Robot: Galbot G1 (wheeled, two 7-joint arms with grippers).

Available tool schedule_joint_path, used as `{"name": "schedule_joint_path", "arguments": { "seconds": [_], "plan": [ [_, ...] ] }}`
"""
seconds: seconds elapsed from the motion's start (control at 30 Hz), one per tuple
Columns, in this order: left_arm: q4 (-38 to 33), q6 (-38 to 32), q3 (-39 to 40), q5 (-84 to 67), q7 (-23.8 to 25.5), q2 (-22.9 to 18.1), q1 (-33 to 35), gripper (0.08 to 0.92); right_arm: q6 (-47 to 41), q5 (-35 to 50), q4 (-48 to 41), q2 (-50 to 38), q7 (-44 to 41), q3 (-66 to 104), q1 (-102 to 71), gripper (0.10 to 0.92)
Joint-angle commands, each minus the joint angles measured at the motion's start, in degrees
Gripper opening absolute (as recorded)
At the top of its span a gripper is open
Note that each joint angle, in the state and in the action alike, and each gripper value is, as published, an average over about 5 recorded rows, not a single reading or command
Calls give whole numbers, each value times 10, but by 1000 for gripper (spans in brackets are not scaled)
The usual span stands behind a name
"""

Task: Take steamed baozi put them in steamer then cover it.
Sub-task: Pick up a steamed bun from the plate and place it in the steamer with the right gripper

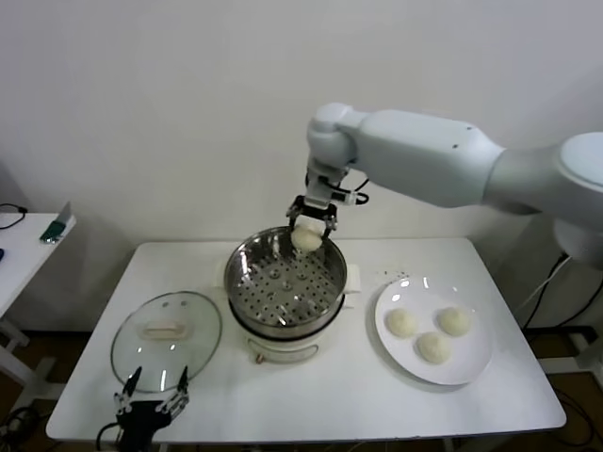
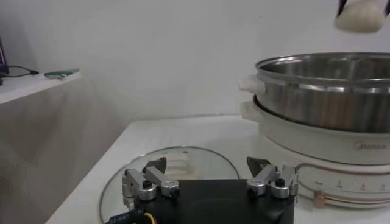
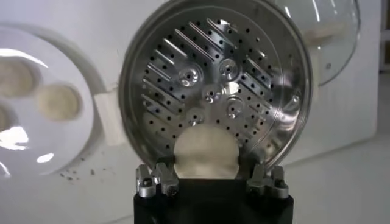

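My right gripper (image 1: 308, 229) is shut on a cream-white baozi (image 1: 306, 239) and holds it above the far rim of the steel steamer (image 1: 286, 280), whose perforated bottom is bare. In the right wrist view the baozi (image 3: 205, 152) sits between the fingers over the steamer (image 3: 213, 79). Three more baozi (image 1: 431, 331) lie on the white plate (image 1: 476, 358). The glass cover (image 1: 167, 336) lies flat on the table, left of the steamer. My left gripper (image 1: 151, 396) is open and empty at the table's front edge, near the cover (image 2: 173, 167).
The steamer stands on a cream-white cooker base (image 1: 283, 346) in the middle of the white table (image 1: 358, 400). A side table (image 1: 24, 245) with small items stands at the far left. A white wall is behind.
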Motion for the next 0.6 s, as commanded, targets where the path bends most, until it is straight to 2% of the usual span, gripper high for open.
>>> {"name": "schedule_joint_path", "arguments": {
  "seconds": [0.03,0.6],
  "plan": [
    [-3,-3,1,0,0,-1,0,823,63,-151,-98,60,59,55,-111,696],
    [9,-3,0,6,-1,-2,-9,823,92,-174,-185,84,70,87,-143,696]
  ]
}}
